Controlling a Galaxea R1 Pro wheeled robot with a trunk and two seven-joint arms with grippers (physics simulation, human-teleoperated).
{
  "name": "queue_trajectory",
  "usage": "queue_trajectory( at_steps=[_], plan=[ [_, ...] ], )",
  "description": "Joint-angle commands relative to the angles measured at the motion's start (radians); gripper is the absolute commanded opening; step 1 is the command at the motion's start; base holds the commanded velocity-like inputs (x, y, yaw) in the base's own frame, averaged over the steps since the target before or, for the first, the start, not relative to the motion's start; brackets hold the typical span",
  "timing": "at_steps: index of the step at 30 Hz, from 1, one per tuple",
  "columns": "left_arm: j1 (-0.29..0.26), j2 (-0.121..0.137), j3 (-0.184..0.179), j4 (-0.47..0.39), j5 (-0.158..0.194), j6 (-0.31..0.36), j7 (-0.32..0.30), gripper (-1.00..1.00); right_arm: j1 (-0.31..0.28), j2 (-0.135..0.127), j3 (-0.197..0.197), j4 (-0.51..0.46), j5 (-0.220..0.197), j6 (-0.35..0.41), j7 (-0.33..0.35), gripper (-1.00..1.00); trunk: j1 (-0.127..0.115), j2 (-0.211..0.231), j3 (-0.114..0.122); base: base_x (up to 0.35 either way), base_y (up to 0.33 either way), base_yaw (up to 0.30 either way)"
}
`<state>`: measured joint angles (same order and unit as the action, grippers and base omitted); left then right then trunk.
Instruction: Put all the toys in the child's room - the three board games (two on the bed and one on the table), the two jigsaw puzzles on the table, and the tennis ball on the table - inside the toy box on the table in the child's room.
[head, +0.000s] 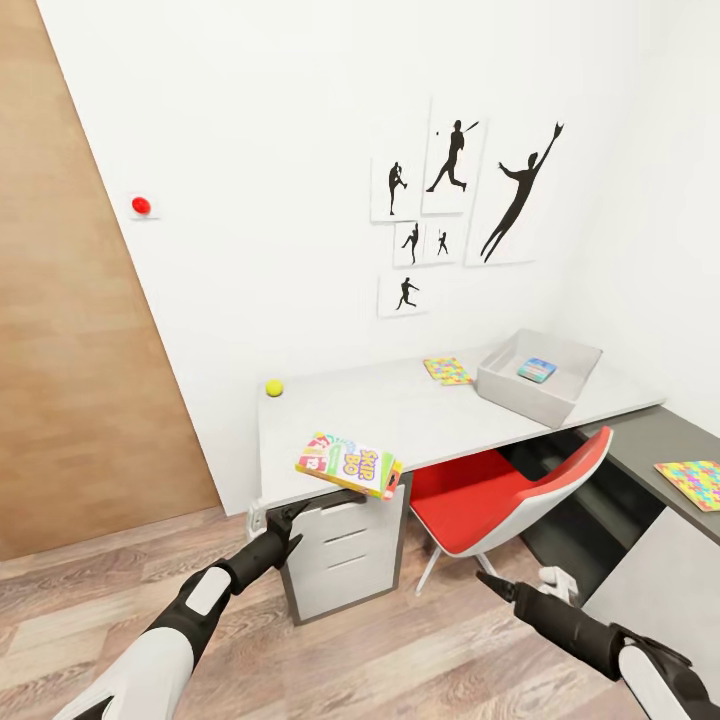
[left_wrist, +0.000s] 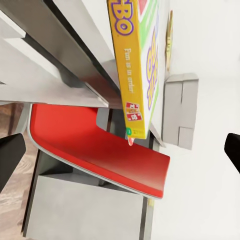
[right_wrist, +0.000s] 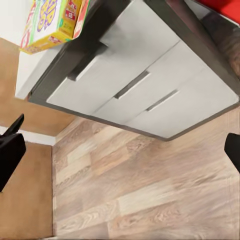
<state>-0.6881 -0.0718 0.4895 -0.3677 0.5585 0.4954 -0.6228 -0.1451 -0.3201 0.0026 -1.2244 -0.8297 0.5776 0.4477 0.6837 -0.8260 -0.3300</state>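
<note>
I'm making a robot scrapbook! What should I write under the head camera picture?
Robot facing the desk: game box at its edge, ball, puzzle, toy bin, red chair.

Yellow game box (left_wrist: 140, 60) w/ purple letters lies on the table (left_wrist: 75, 50), edge overhanging the front. Red chair seat (left_wrist: 95, 145) sits below it, near white drawers (left_wrist: 85, 210). Grey toy box (left_wrist: 181, 107) stands farther along the tabletop. Dark fingertips (left_wrist: 11, 157) spread wide, nothing between.
</note>
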Motion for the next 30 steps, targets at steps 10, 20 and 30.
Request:
queue_trajectory(
  at_steps=[10,20,30],
  plan=[
    [-0.001,0.000,0.004,-0.001,0.007,0.008,0.000,1.00,0.007,-0.048,-0.008,-0.094,-0.006,0.007,0.289,1.00,0.000,-0.001,-0.001,0.000,0.000,0.000],
    [-0.001,-0.001,0.004,-0.001,0.005,0.006,0.000,1.00,0.007,-0.044,-0.068,-0.277,-0.015,0.006,0.453,1.00,0.000,-0.001,-0.001,0.000,0.000,0.000],
    [-0.001,-0.007,0.004,-0.001,0.001,0.006,0.000,1.00,0.007,0.050,-0.091,-0.308,-0.019,0.003,0.487,1.00,0.000,-0.001,-0.001,0.000,0.000,0.000]
  ],
)
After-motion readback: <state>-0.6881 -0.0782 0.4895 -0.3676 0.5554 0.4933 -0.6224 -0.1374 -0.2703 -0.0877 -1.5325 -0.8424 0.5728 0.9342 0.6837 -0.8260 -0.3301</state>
